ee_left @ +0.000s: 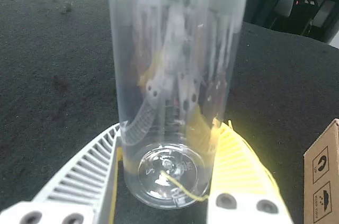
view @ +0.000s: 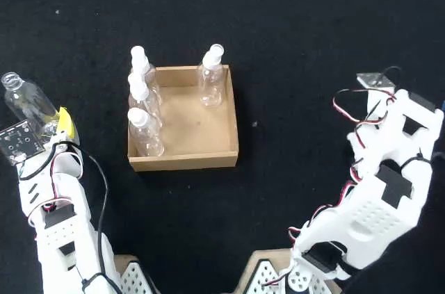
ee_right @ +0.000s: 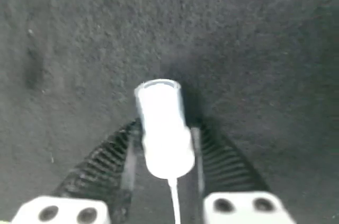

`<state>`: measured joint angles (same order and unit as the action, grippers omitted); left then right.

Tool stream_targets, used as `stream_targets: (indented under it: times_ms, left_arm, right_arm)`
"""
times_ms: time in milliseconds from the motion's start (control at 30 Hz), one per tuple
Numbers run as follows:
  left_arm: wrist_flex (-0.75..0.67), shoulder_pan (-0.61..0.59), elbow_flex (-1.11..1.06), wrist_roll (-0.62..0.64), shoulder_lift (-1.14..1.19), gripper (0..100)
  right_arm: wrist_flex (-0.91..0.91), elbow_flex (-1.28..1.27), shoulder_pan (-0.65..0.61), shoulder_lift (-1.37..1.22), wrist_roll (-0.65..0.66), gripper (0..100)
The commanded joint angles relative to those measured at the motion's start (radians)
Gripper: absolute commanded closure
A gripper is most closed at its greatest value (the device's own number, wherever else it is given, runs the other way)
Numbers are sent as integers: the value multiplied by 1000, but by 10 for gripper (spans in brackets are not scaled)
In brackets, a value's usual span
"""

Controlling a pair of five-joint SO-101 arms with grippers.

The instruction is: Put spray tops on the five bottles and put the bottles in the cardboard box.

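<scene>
A clear bottle with an open neck leans at the table's far left, and my left gripper is shut on its lower body. In the left wrist view the bottle stands between the white and yellow fingers of the gripper. My right gripper is opening around a white spray top, its thin tube trailing back toward the camera, above the black cloth. The right arm is folded at the table's right side. The cardboard box in the middle holds several bottles with spray tops on.
Black cloth covers the whole table. In the box, three capped bottles stand along the left wall and one at the back right corner. A corner of the box is close to the left gripper.
</scene>
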<state>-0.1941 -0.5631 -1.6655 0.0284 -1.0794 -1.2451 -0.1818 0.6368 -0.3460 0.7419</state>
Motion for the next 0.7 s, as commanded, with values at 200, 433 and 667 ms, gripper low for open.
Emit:
stream_targets:
  times_ms: [200,433,667]
  left_arm:
    - [-23,12,-22,0,-21,971]
    - [-23,12,-22,0,-21,971]
    - [-21,12,-24,0,-21,971]
  right_arm:
    - [-38,-62,55,116,385,803]
    - [118,-145,58,125,351,805]
    - [-46,-62,-2,131,161,805]
